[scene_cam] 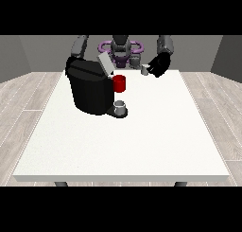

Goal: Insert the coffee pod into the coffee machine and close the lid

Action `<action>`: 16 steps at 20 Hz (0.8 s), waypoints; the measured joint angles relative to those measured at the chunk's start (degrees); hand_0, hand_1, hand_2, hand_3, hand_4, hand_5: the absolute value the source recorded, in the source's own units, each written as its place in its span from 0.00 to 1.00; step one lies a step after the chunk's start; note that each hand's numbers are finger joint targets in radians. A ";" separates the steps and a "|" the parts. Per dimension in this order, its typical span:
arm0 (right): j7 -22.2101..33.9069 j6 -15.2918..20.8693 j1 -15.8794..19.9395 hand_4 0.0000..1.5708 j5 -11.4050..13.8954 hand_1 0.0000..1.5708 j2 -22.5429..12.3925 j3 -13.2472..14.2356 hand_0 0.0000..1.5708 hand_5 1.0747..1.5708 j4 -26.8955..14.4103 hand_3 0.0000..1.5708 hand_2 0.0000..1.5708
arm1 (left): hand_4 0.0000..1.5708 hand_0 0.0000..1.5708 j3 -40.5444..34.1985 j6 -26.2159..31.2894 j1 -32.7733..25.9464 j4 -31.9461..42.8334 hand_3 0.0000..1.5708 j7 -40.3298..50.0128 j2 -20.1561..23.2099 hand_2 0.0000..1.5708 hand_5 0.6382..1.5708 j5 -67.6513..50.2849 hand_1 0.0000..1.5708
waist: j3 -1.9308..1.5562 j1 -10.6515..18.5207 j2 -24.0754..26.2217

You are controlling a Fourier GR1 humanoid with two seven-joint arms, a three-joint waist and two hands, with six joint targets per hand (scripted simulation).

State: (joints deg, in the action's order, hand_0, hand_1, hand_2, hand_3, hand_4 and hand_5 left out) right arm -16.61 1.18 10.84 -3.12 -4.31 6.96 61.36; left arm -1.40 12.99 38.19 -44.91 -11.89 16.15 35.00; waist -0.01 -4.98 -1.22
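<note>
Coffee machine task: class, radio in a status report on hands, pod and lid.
Hand at view's right holds small grey pod, raised. Other hand hidden behind coffee machine. Lid up. Path to machine clear.

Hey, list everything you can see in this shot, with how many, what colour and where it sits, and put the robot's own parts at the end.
large white table: one, white, fills the middle of the view.
black coffee machine: one, black with a grey lid raised open, on the table's left rear part.
red cylindrical holder: one, red, on the machine's right side near the top.
small grey cup: one, grey, on the machine's base below the red part.
small grey coffee pod: one, grey, at the hand at the view's right.
hand at the view's right: one, black, raised above the table's rear edge, at the pod.
hand at the view's left: hidden behind the machine.
</note>
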 measured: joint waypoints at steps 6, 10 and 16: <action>-1.26 -0.93 0.14 0.10 -0.57 0.00 -1.29 0.93 0.00 1.00 -1.55 0.00 0.00 | 0.40 0.93 0.13 2.76 2.52 -3.50 0.91 4.19 -1.61 0.94 1.00 -0.28 0.93 | 0.00 0.02 0.39; -1.66 -1.57 0.92 0.11 -1.00 0.00 -2.27 1.49 0.00 1.00 -1.82 0.00 0.00 | 0.42 0.87 -0.23 2.76 4.13 -5.03 0.86 6.61 -2.95 0.89 1.00 -0.35 0.87 | -0.01 -0.59 -0.41; -2.18 -2.38 1.91 0.15 -1.56 0.00 -2.36 1.59 0.00 1.00 -2.22 0.00 0.00 | 0.39 0.93 -3.24 3.54 10.09 -5.72 0.85 11.63 -4.11 0.92 1.00 -2.85 0.93 | -0.01 -2.01 -1.86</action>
State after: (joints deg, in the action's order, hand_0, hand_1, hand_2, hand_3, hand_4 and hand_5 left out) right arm -18.79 -1.20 12.75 -4.68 -6.67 8.56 59.14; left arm -4.65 16.53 48.28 -50.63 -0.26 12.04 32.16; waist -0.01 -6.99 -3.08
